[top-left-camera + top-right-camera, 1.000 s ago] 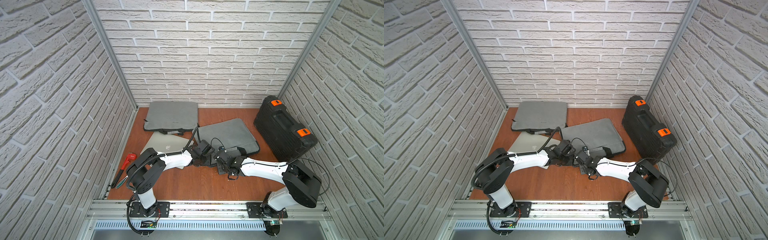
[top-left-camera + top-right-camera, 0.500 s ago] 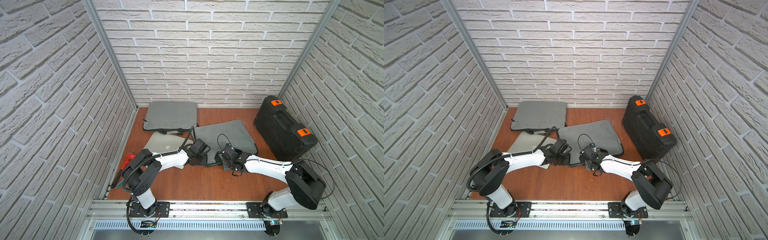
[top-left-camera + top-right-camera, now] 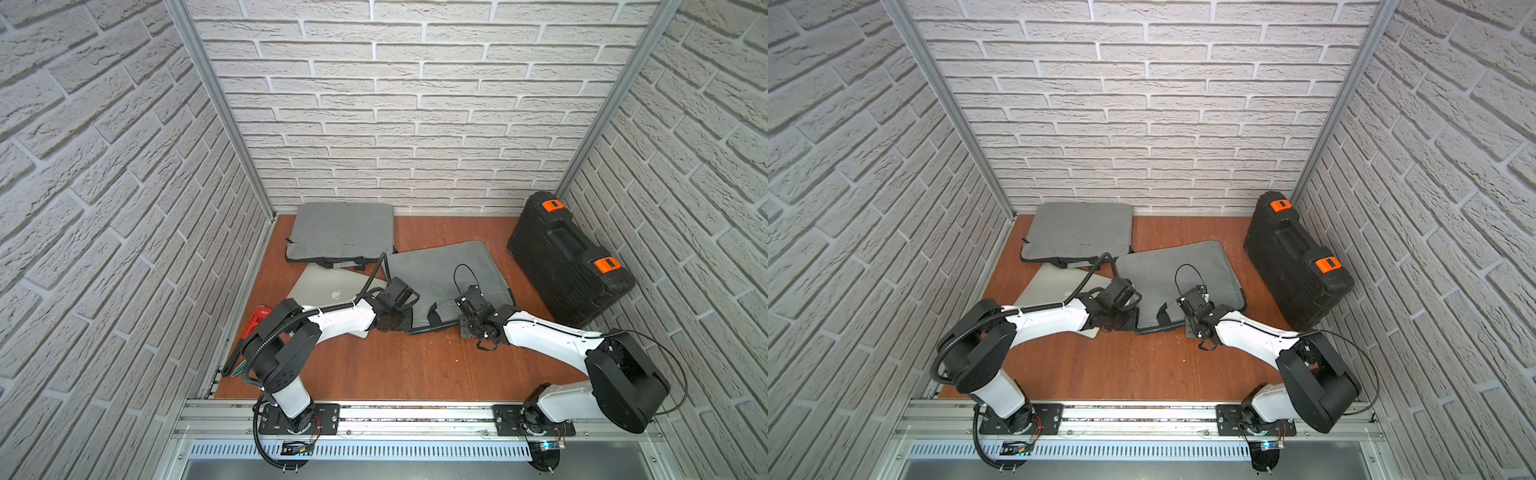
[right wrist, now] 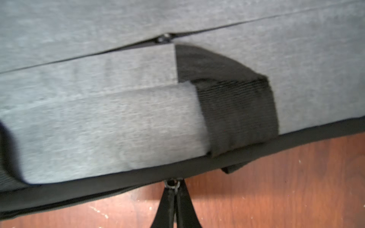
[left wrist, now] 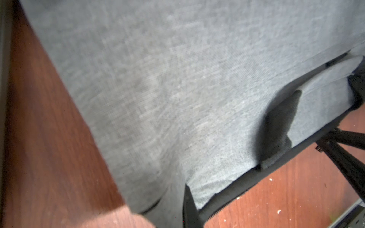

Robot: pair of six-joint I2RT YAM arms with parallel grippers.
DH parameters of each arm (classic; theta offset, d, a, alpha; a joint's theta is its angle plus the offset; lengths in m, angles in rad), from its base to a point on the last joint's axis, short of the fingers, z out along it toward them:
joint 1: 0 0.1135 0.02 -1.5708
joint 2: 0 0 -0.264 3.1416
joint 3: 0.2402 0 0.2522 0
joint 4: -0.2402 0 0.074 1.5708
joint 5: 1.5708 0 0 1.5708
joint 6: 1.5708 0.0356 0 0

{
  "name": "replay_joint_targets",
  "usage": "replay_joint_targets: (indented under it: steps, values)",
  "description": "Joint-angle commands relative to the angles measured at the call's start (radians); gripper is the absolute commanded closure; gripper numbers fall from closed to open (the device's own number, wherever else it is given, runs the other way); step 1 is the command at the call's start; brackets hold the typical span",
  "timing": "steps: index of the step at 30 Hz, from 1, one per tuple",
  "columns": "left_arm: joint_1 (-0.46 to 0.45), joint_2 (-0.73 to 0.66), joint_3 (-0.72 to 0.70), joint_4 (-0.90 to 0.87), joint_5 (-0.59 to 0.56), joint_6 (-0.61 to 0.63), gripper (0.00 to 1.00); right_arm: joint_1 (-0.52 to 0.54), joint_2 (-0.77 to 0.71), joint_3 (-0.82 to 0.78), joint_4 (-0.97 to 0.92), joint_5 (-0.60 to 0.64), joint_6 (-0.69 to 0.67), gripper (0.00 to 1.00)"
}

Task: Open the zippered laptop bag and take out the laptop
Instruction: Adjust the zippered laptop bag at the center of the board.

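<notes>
Laptop bag: dark grey, lay flat at table centre. Right gripper sat at its 6 o'clock edge, jaws pinched on the zipper pull. Left gripper sat at its 7 o'clock corner, jaws together, with the bag toward 1 o'clock of them.

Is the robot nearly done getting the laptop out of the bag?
Not yet. Done: a laptop already lies out on the table; which bag it came from, I can't tell. In hand: the right gripper is shut on the zipper pull of the middle bag; the left gripper, shut, is at its corner. Left: unzipping, pulling anything out.
</notes>
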Motion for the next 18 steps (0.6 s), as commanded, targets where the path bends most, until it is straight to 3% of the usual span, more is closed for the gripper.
replay_joint_targets:
  steps: [1, 18]
  values:
    - [0.032, -0.034, -0.022, -0.04, -0.094, 0.02, 1.0, -0.02, -0.019, -0.012, -0.023, 0.04, 0.02, 0.95]
    - [0.049, -0.037, -0.021, -0.016, -0.105, 0.018, 1.0, -0.064, -0.084, -0.046, -0.081, 0.096, 0.13, 0.95]
